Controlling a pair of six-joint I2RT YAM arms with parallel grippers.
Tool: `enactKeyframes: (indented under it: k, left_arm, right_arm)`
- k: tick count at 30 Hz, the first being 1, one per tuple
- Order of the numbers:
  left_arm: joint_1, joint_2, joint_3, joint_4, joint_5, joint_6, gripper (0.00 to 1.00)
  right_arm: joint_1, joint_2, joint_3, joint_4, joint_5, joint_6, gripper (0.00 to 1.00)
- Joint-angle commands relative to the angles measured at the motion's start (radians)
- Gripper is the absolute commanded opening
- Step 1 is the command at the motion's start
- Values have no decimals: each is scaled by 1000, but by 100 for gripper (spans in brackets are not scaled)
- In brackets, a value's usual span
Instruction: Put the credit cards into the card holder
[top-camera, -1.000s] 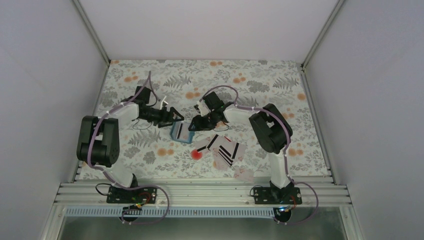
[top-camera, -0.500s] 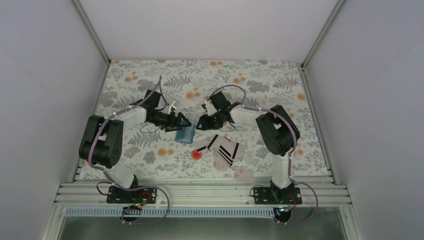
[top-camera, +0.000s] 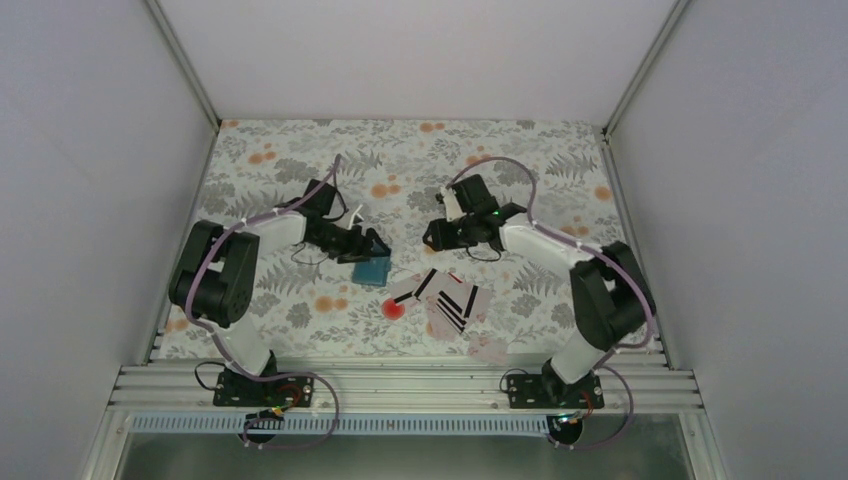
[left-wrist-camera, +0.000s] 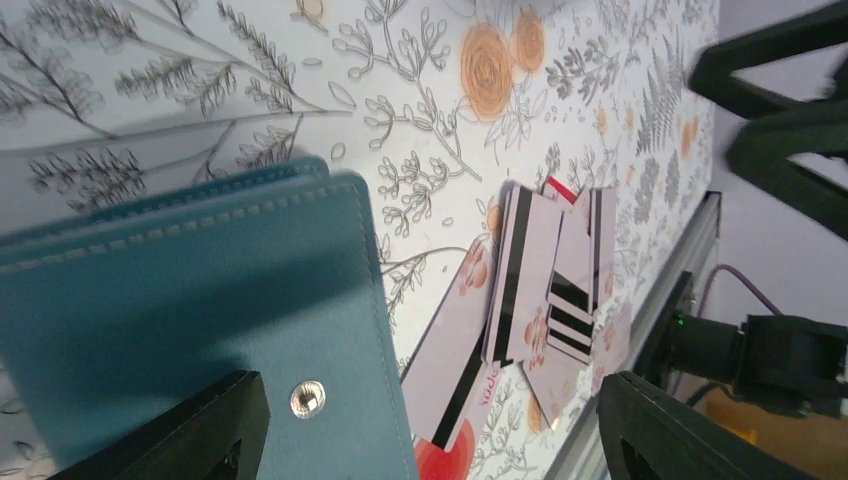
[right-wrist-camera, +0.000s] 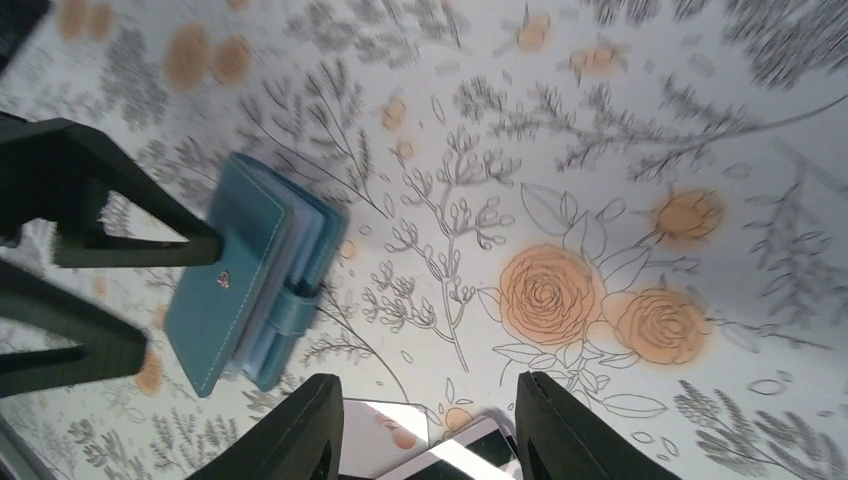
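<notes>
The blue card holder (top-camera: 372, 270) lies folded shut on the flowered table, its tab wrapped round the edge (right-wrist-camera: 250, 285). My left gripper (top-camera: 370, 245) hovers right over it, open wide; one finger (left-wrist-camera: 190, 430) is above the snap cover (left-wrist-camera: 200, 330), the other finger is just beside the holder. The credit cards (top-camera: 445, 295) lie fanned just right of the holder, pale with black stripes (left-wrist-camera: 540, 280), a red one peeking out behind. My right gripper (top-camera: 433, 238) is open and empty, above the cards' far edge (right-wrist-camera: 400, 435).
A round red spot (top-camera: 393, 309) is on the cloth beside the cards. Another pale card (top-camera: 487, 348) lies apart near the front rail. White walls enclose the table on three sides.
The card holder, spread open between both grippers a second ago, now lies folded on the table. My right gripper has drawn back to the right; my left has moved right over the holder.
</notes>
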Motion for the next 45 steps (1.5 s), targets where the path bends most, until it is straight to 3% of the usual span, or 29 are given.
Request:
enactKeyframes:
  k: [1,6,12,18,21,24,31,35,40,45]
  left_arm:
    - [-6,-78,88,-76,-133,15,84]
    - [-6,-181,221,-199,-260,64,100]
    - [-6,-272,370,-276,-401,109,100]
    - [-6,-414,410,-240,-623,150,100]
    - [-6,-499,348,-173,-757,160,100]
    - [-5,-581,263,-105,-873,172,100]
    - [-6,-775,8,152,-1088,219,100]
    - [-5,-796,-115,244,-1185,230,100]
    - [-6,-918,-360,512,-1171,316,100]
    - [20,-973,-528,589,-1163,343,100]
  right_arm:
    - [-5,-138,-8,4,109,-30,46]
    - [-5,-255,29,5,215,-84,58]
    - [-5,-381,65,43,318,-156,72]
    - [-5,-518,13,174,380,-242,77]
    - [-5,-572,-39,255,375,-265,82]
    - [-5,-607,-70,280,394,-302,99]
    - [-5,-750,-217,404,472,-370,99]
    - [-4,-823,-306,434,613,-371,99]
    - [-4,-910,-452,467,785,-319,99]
    - [-4,-1058,-679,554,818,-371,99]
